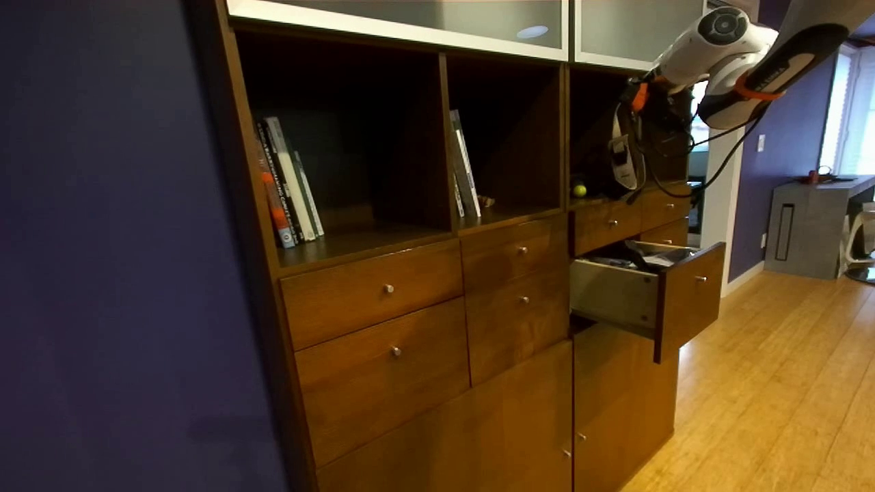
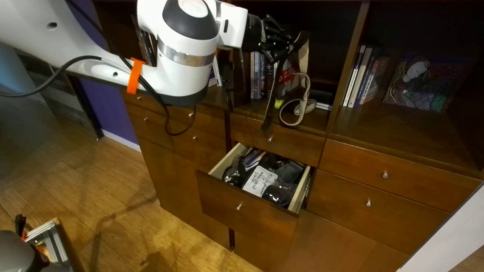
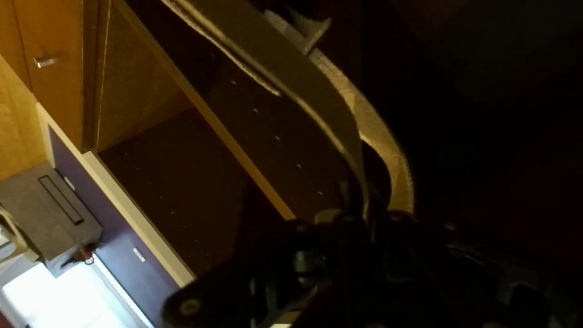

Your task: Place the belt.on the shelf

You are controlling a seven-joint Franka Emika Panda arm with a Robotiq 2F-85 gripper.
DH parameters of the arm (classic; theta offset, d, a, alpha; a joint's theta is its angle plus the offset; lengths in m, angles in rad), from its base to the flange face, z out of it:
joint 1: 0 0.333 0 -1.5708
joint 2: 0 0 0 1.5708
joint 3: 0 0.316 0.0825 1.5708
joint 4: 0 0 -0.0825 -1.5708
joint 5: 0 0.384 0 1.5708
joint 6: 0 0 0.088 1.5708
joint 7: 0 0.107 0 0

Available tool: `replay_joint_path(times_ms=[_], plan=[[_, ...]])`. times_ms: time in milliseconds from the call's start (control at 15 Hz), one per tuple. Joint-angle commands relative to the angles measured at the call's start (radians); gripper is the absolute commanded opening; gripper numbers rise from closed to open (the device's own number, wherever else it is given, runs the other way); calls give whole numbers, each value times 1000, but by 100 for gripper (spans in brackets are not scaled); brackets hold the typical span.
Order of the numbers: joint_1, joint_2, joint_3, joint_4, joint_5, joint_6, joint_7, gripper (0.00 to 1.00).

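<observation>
Clenched, the gripper [image 2: 293, 46] grasps the belt [image 2: 303, 62] at its upper bend, before the mouth of the shelf [image 2: 250, 107]. From this grip the belt falls nearly straight down, long axis close to upright: a pale strand ends in a curl, and a darker strand slants beside it, its tail reaching past the shelf's front edge in an exterior view. Whether the curl touches the shelf's base cannot be told, nor how far inside the gripper stands.

The coming move turns, I judge, on the shelf's base lying below the gripper and probably a little inward: the belt should go deeper, then down, before release. Let go here, the darker tail might pull the belt over the edge.

As for room, a ball [image 2: 278, 104] sits on the shelf, between the strands as an exterior view has it, and could be nudged. Right of the belt there, a divider [image 2: 346, 70] stands near, with a gap between for lowering. Books [image 2: 258, 77] stand upright left of the ball, toward the back. Beneath the shelf, a drawer [image 2: 261, 219] is pulled out; a dropped belt could well end up in it.
</observation>
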Motion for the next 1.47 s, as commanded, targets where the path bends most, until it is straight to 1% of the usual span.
replay_joint_path(times_ms=[0,67,200,400,733,867,1133,1333,1400], plan=[[1,96,-8,108,6,88,66,1],[2,144,-18,169,7,124,88,1],[4,238,-38,287,44,193,105,1],[2,351,-56,398,154,247,88,1],[14,463,-69,430,309,241,92,1],[22,517,-91,466,395,244,99,1],[23,538,-49,447,516,214,128,1],[24,531,-5,426,527,204,137,1],[24,516,17,407,508,176,133,30]])
